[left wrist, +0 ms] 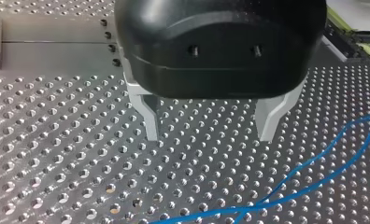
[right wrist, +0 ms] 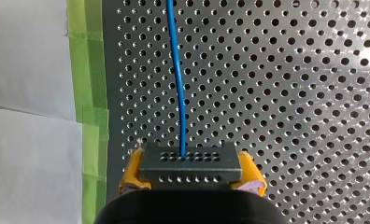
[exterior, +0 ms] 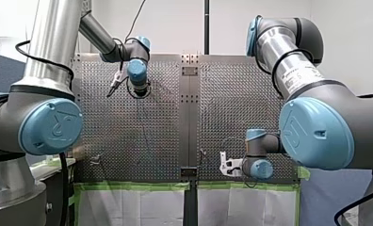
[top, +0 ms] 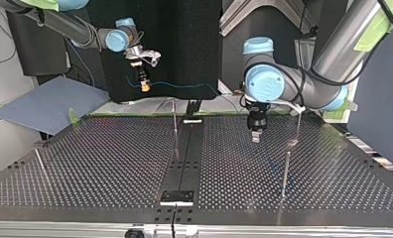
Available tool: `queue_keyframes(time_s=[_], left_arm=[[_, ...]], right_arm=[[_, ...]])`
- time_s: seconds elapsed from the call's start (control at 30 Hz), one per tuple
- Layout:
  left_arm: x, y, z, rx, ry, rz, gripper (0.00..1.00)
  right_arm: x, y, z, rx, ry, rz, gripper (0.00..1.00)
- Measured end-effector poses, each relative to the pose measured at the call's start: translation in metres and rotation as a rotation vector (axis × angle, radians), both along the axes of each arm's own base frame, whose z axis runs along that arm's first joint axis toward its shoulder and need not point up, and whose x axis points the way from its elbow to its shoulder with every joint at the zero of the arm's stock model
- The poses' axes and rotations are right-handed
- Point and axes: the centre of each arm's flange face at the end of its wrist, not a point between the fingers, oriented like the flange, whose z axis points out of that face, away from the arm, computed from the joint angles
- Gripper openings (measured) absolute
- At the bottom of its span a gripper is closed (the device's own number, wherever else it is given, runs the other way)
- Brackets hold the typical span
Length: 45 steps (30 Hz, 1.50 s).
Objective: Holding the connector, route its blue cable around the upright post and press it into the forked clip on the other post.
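My right gripper [right wrist: 192, 176] has its yellow pads shut on a dark, many-holed connector [right wrist: 190, 161]. A blue cable [right wrist: 177, 84] leaves the connector and runs ahead over the perforated table. In the top view this gripper [top: 144, 78] hangs above the table's far edge at the left, and the cable [top: 184, 85] stretches rightward from it. My left gripper [left wrist: 210, 133] hovers low over the plate, open, with nothing between its metal fingers [left wrist: 150, 122]. Loops of the cable [left wrist: 314, 175] lie beside it. Thin upright posts [top: 174, 119] [top: 285, 173] stand on the table; I cannot make out the forked clip.
Two more thin posts [top: 298, 126] [top: 40, 163] stand near the table's sides. A black strip [top: 184, 158] runs down the middle. Green tape [right wrist: 87, 93] and white sheets border the plate by my right gripper. A blue-grey board [top: 50, 104] leans at the top view's left.
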Motion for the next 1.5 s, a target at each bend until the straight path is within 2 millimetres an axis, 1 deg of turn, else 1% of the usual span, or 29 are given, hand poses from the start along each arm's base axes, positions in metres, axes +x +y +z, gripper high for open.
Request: queue_keyframes(time_s=[0.17, 0.53, 0.77, 0.9, 1.2, 1.5], left_arm=[[0.003, 0.003, 0.001, 0.018, -0.006, 0.003, 1.0], [0.013, 0.016, 0.005, 0.09, -0.02, 0.025, 1.0], [0.019, 0.016, 0.004, 0.082, -0.02, -0.013, 1.0], [0.026, 0.016, -0.003, 0.077, -0.011, -0.022, 1.0], [0.038, 0.029, 0.0, 0.065, -0.041, 0.032, 1.0], [0.04, 0.021, 0.001, 0.044, -0.064, -0.013, 1.0]], right_arm=[[0.0, 0.0, 0.0, 0.0, 0.001, 0.0, 0.0], [0.0, 0.0, 0.0, -0.001, 0.001, 0.0, 0.0], [0.001, 0.0, 0.0, -0.005, -0.002, 0.001, 0.0], [0.001, 0.0, 0.0, -0.005, -0.003, 0.002, 0.0], [0.003, 0.001, 0.001, -0.007, -0.005, 0.005, 0.0], [0.003, 0.001, 0.001, -0.008, -0.008, 0.013, 0.0]])
